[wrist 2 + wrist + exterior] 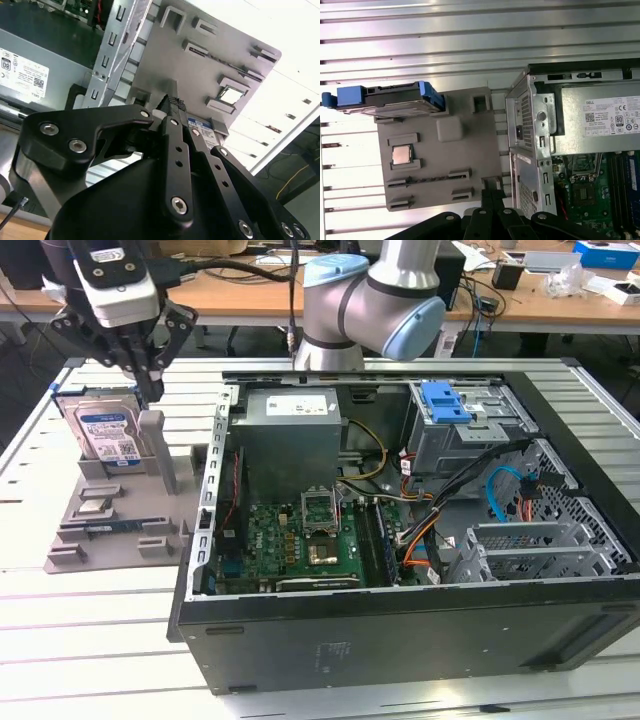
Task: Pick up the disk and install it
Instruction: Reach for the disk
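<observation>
The disk (108,432) stands on edge in a slot of the grey holder plate (110,525), at the exterior view's left. It is silver, with a white-and-blue label and blue rails. My gripper (150,388) hangs just above the disk's upper corner on the side nearer the computer case, apart from it. Its black fingers are shut with nothing between them. In the first wrist view the disk (385,97) lies well away from the fingertips (490,194). In the second wrist view a strip of the disk's label (202,124) shows behind the shut gripper (173,103).
An open computer case (400,620) lies on the slatted table, beside the holder plate. Its metal drive cage (470,430) carries a blue latch piece (447,403). A processor chip (401,154) and a memory stick sit on the holder plate (460,145). Desks with clutter stand behind.
</observation>
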You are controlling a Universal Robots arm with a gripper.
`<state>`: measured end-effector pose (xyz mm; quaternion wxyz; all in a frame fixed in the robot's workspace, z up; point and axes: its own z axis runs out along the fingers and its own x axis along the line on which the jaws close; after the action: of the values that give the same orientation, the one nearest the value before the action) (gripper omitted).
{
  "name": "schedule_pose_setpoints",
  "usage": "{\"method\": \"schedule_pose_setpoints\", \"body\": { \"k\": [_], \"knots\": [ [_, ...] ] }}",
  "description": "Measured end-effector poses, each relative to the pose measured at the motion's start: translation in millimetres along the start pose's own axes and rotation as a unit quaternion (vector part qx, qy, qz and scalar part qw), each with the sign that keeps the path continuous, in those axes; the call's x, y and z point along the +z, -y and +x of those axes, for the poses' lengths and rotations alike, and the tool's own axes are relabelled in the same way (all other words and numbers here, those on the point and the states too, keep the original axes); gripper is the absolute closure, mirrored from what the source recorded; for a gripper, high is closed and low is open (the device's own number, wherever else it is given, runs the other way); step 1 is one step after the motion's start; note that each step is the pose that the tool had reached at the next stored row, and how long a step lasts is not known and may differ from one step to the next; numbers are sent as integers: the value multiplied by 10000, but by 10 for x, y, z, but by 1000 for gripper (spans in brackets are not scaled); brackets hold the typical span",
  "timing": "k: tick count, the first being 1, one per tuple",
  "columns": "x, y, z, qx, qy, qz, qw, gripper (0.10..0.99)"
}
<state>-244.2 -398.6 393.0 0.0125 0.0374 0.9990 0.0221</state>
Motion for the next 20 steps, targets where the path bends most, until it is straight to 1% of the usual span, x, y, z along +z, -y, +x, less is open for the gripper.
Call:
{"method": "schedule_pose_setpoints", "body": {
  "k": [7,14,15,18,20],
  "knots": [
    [2,5,186,0,0,0,10000,980],
    [4,-23,394,0,0,0,10000,980],
    [3,-27,438,-1,0,0,10000,980],
    [1,-34,638,-1,0,0,10000,980],
    [3,-45,712,0,0,1,10000,980]
  ]
}}
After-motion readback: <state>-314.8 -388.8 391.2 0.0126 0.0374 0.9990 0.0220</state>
